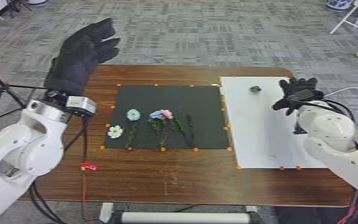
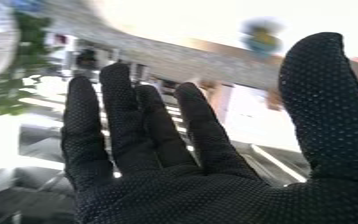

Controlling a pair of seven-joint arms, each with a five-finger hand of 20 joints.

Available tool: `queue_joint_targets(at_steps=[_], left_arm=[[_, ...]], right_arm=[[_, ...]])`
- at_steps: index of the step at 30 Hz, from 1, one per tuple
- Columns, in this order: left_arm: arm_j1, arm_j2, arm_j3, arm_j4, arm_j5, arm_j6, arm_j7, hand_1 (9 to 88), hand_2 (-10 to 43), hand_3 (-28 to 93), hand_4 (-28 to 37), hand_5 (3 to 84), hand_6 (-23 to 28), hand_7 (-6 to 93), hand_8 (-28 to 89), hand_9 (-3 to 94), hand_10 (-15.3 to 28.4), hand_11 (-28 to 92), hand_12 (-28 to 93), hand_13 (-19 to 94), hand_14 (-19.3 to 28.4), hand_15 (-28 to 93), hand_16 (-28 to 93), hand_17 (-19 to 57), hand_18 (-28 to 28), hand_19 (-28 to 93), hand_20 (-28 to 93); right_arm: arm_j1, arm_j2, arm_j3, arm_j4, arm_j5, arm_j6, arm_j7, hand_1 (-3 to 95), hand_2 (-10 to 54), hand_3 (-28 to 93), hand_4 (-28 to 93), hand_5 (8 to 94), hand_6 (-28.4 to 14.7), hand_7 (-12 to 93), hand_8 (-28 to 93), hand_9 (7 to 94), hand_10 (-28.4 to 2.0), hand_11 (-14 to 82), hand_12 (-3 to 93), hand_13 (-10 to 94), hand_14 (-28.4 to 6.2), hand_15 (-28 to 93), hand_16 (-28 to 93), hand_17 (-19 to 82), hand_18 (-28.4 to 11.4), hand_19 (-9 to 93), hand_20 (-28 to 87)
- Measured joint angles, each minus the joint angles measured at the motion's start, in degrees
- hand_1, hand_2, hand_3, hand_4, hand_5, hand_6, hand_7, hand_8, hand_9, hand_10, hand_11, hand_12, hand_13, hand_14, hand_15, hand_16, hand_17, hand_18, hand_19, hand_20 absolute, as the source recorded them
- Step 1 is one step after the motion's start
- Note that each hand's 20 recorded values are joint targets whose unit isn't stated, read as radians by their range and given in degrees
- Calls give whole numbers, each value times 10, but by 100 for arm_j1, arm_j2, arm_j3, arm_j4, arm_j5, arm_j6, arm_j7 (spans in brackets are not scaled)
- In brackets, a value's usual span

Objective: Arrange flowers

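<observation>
While the left robot hand (image 1: 82, 57) stretches out at the far left, fingers loosely straight, the right robot hand (image 1: 302, 95) is spread wide by the right edge of the white sheet (image 1: 262, 135)! On the black mat (image 1: 158, 93), worktop (image 1: 175, 182) centre, lie the pale green flower (image 1: 134, 115), blue flower (image 1: 157, 115), pink flower (image 1: 167, 114) and, near left, the white flower (image 1: 115, 132).

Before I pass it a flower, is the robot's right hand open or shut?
Open: the right hand has its fingers straight and apart, holding nothing.
</observation>
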Motion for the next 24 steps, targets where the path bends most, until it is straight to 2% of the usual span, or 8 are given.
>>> queue_joint_targets(at_steps=[3,5,10,13,15,19,24], left_arm=[[362,-103,-427,-73,-2,41,-16,288,-54,667,-218,287,31,177,-81,204,117,198,195,170,156,242,32,-77,180,379,99],[580,-183,-564,-86,-10,101,-16,289,-52,666,-219,285,31,179,-82,202,117,200,195,168,155,242,32,-78,180,379,98],[1027,-331,-604,-81,-10,313,-83,288,-53,668,-218,285,31,181,-84,202,117,202,192,168,155,244,30,-78,180,379,98],[1319,-370,-721,-75,-18,416,-122,289,-53,667,-219,284,31,182,-84,201,117,204,192,167,155,246,30,-79,179,380,98],[1436,-374,-746,-49,-45,457,-128,289,-53,667,-219,284,31,183,-85,201,116,204,192,167,155,247,30,-79,180,380,97],[1431,-382,-666,34,-58,460,-158,289,-53,667,-220,283,31,184,-86,200,116,205,191,167,155,248,29,-79,179,380,97],[1329,-425,-572,81,-60,455,-191,288,-54,669,-220,283,30,186,-87,200,116,206,190,166,154,246,28,-79,179,380,97]], right_arm=[[-268,302,198,45,-16,88,31,221,-95,847,-282,375,-37,219,-108,418,-112,224,230,387,-112,564,181,127,-205,660,444],[-341,404,171,152,-68,319,43,226,-95,849,-283,381,-36,222,-111,424,-110,231,226,393,-111,578,184,131,-205,668,450],[-363,385,-74,511,-238,1222,37,225,-95,857,-283,347,-60,217,-105,419,-128,232,218,399,-107,606,184,141,-202,688,463],[-289,295,-250,603,-325,1279,76,224,-95,859,-283,324,-69,208,-98,397,-133,236,221,386,-114,613,183,140,-200,689,466],[-278,191,-234,639,-333,1266,104,224,-95,857,-283,318,-70,204,-96,386,-135,239,223,379,-115,617,183,139,-201,689,467],[-278,11,-75,660,-306,1254,111,226,-95,853,-283,319,-68,200,-92,374,-136,238,225,373,-114,624,181,138,-200,689,470],[-51,-77,-281,766,-295,1256,108,235,-95,850,-283,359,-45,225,-104,421,-123,249,220,422,-104,621,174,149,-200,692,470]])
